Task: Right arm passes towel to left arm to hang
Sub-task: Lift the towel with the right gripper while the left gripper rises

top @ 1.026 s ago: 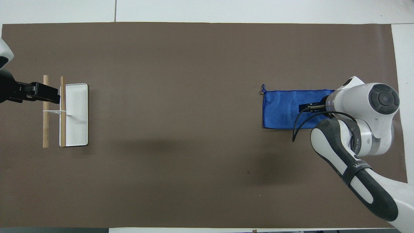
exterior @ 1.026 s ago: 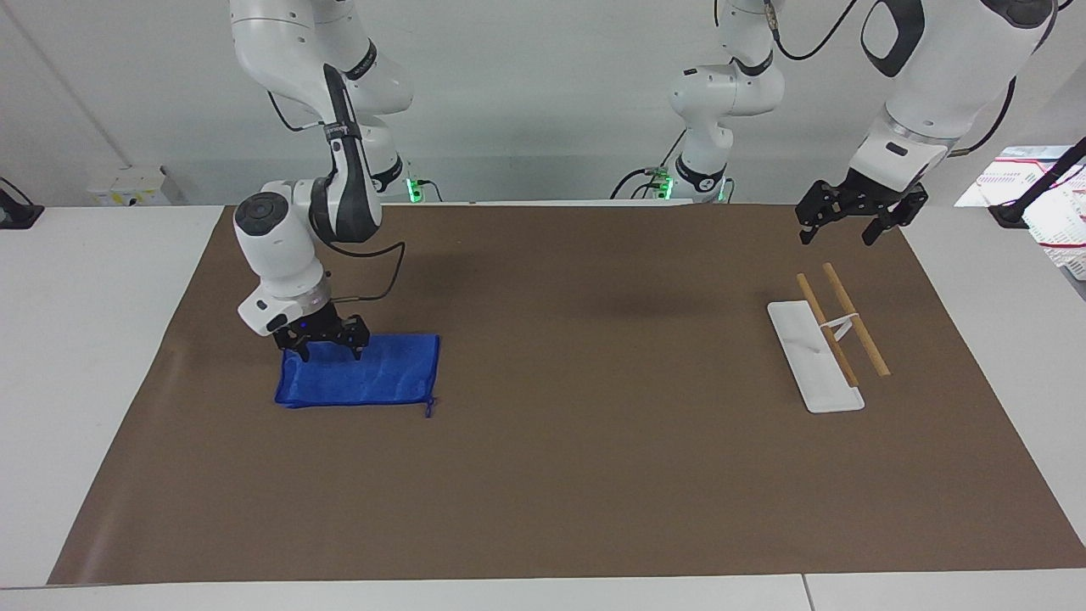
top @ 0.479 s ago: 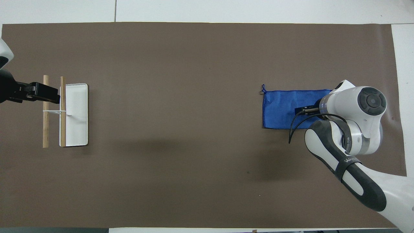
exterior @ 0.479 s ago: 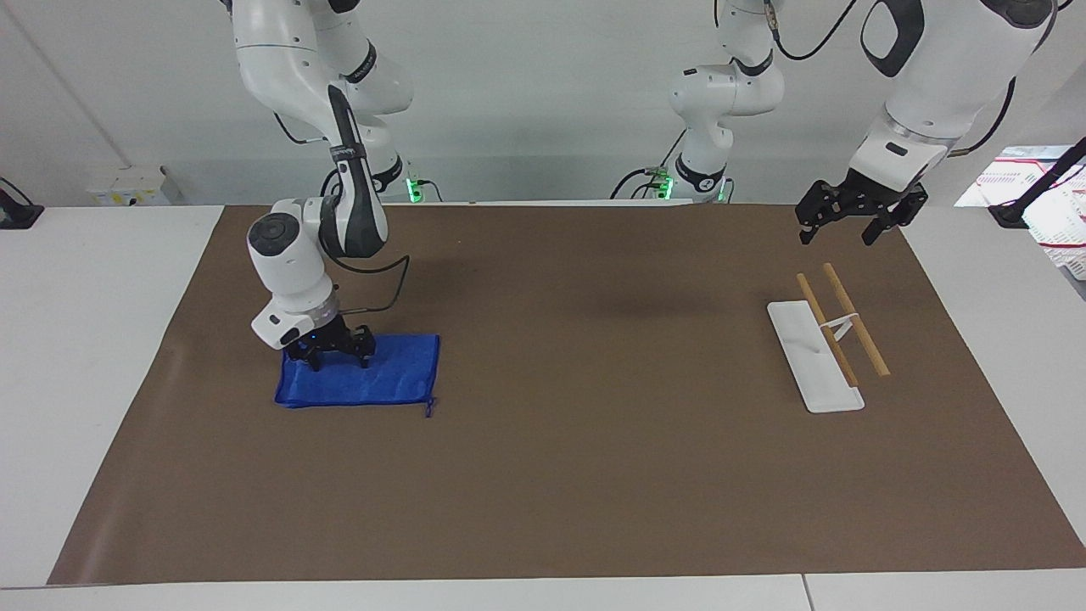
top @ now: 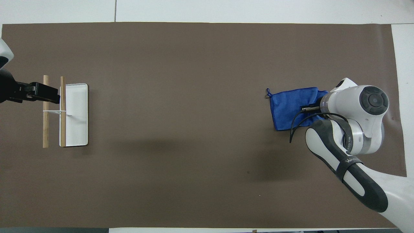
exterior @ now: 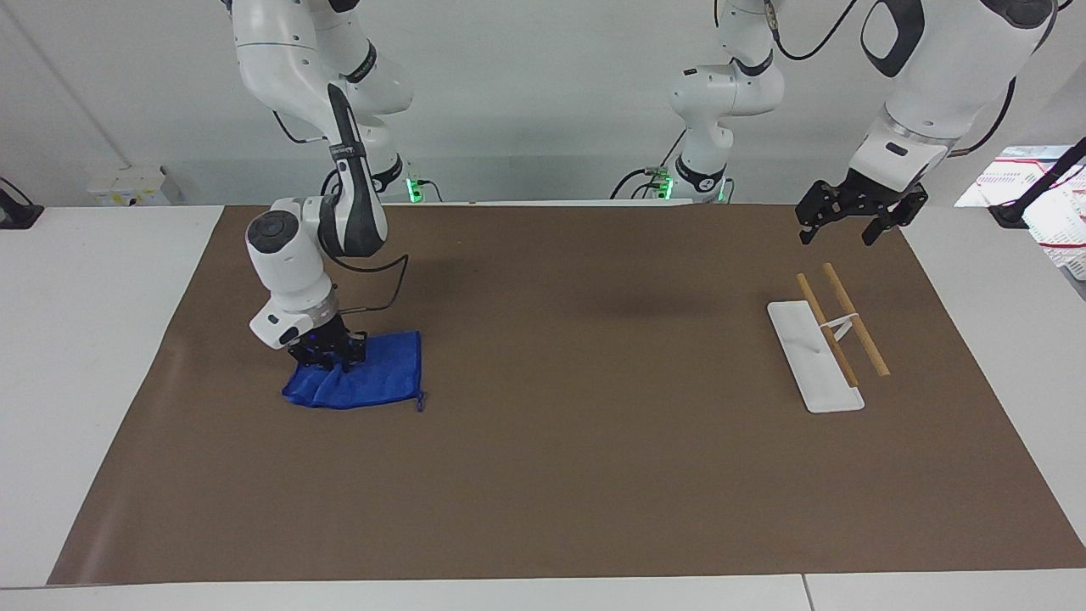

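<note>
Barely begun: the brown mat (exterior: 594, 475) spans the table, and the towel (exterior: 373, 382) lies bunched at the right arm's end.
The right gripper (exterior: 327, 361), bent low, pinches the towel's edge; handover and hanging remain. The left gripper (exterior: 853, 225), fingers spread, waits over the rack (exterior: 827, 344).

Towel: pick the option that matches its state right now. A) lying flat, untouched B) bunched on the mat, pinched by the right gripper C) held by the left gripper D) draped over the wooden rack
B: the right gripper is shut on the rumpled towel, which lies on the mat.
</note>
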Motion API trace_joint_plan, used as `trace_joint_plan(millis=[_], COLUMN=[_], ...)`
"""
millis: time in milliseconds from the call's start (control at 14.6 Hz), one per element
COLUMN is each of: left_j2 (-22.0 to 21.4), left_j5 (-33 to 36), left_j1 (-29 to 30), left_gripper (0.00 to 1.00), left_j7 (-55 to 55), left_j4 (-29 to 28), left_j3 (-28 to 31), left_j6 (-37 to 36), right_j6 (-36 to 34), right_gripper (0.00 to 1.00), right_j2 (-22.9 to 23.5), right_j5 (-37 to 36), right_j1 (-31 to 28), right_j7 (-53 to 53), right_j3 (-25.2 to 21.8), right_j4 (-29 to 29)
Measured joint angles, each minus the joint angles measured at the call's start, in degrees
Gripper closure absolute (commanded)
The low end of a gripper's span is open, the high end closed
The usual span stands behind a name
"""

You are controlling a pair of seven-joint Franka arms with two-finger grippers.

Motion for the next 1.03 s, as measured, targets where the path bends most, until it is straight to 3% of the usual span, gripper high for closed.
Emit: trace_joint_plan(millis=[274, 547, 752, 1026], left_j2=[0.0, 0.0, 0.0, 0.0], left_j5=[0.0, 0.0, 0.0, 0.0], left_j1=[0.0, 0.0, 0.0, 0.0], left_gripper=[0.0, 0.0, 0.0, 0.0], left_j7=[0.0, 0.0, 0.0, 0.0], left_j4=[0.0, 0.0, 0.0, 0.0], left_j3=[0.0, 0.0, 0.0, 0.0], left_j6=[0.0, 0.0, 0.0, 0.0], right_j6=[-14.7, -25.0, -29.9, -30.3], right_gripper=[1.0, 1.0, 1.0, 1.0], right_j2=[-0.9, -2.7, -3.1, -2.9], right_j5=[0.8, 6.2, 12.0, 23.0], right_j1=[1.0, 1.0, 1.0, 1.3], right_j7=[0.0, 0.9, 8.1, 23.1], right_j3=[1.0, 2.2, 5.1, 9.2], right_j4=[9.5, 17.1, 23.1, 30.5])
